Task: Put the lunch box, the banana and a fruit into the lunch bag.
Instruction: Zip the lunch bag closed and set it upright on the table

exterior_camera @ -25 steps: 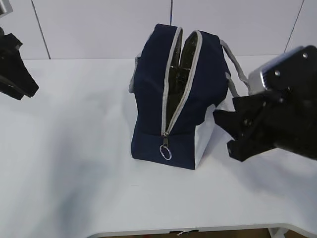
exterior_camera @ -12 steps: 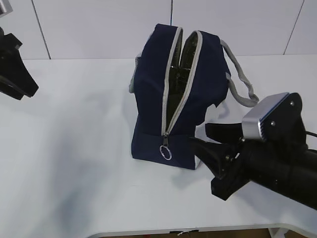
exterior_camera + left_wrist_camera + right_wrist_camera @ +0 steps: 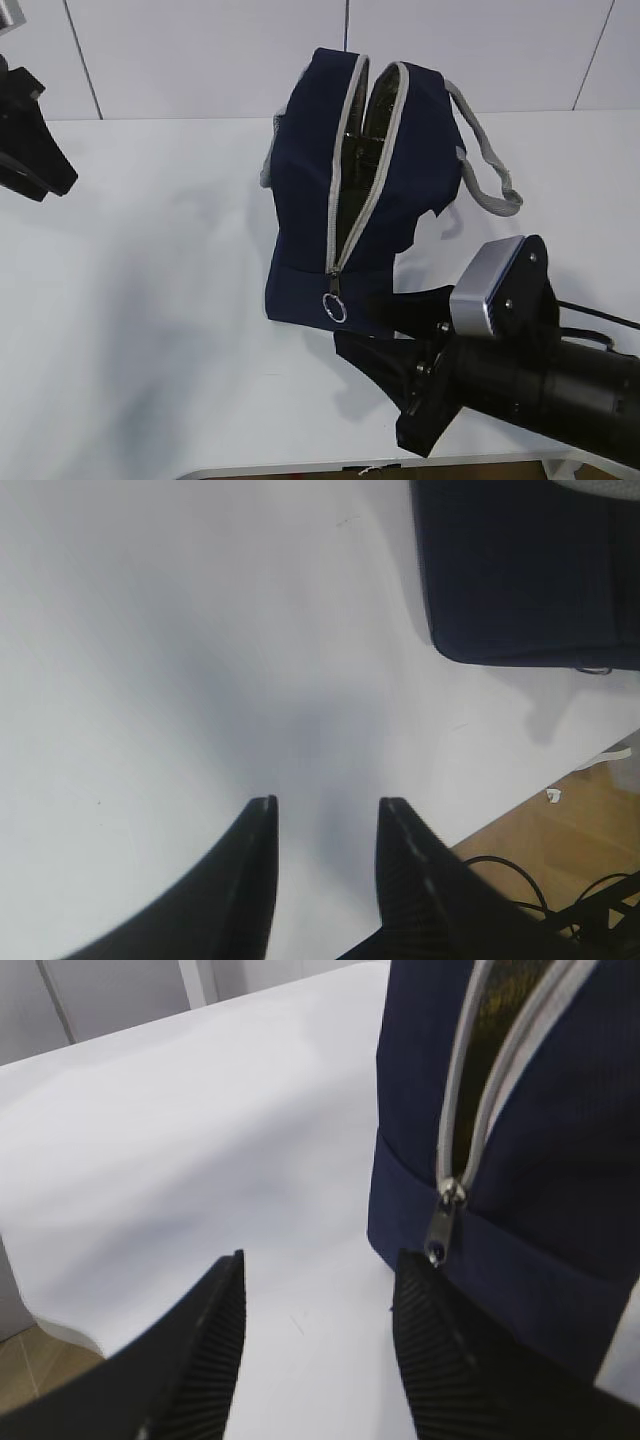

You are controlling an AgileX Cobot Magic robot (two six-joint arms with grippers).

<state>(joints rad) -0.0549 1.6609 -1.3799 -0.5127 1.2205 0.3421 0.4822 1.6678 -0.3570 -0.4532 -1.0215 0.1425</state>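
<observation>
Lunch bag (image 3: pixel 345 190) stands upright at table (image 3: pixel 150 300) centre, zipper parted, ring pull (image 3: pixel 334 308) low on its near end. Right gripper (image 3: pixel 385 345) jaws released, empty, just beside that pull. Left gripper (image 3: pixel 325 815) jaws apart, empty, far left.

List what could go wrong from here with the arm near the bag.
1. The right gripper, jaws open and empty, sits low against the front corner of the lunch bag; a push could slide or tip the upright bag.
2. Its fingers are beside the zipper pull; closing there might snag fabric instead of the pull.
3. The bag's opening gapes only narrowly, so items may catch on the zipper trim.
</observation>
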